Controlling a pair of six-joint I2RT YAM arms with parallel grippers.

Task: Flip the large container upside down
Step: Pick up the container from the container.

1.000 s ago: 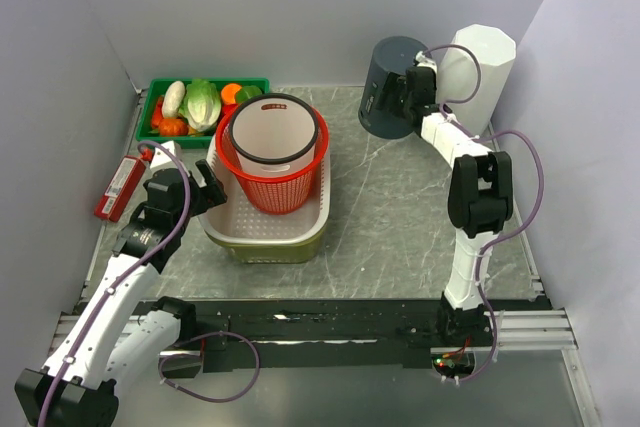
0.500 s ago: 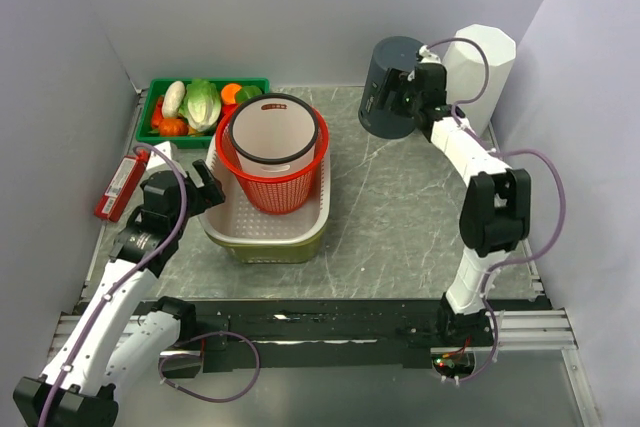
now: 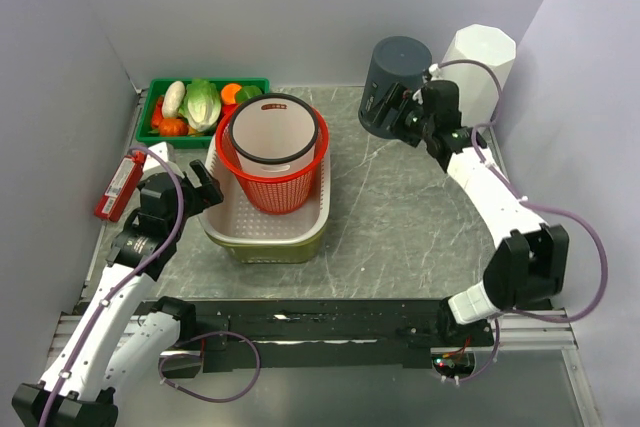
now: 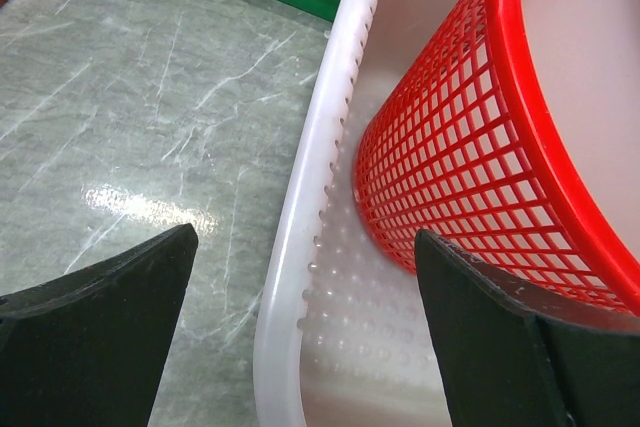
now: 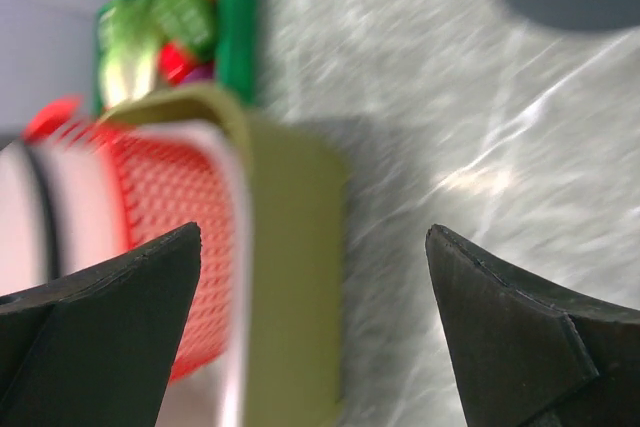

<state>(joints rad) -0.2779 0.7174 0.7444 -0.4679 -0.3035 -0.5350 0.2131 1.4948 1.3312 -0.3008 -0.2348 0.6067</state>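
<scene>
Left claw (image 3: 207, 187) is wide open with nothing in it, straddling the rim of the white perforated plastic tub (image 3: 318, 209). If it clamps and lifts there, the red mesh basket (image 3: 280, 187) and the white cylinder (image 3: 270, 132) nested inside would probably slide or dump out.

The tall dark grey round bin (image 3: 392, 72), my guess for the large container, stands at the desk's back right. It looks closed-end up, but I can't be sure.

Right claw (image 3: 403, 115) is spread open and empty, just beside it. One careless swing could topple the bin or shove it into the white faceted container (image 3: 480, 62).
</scene>
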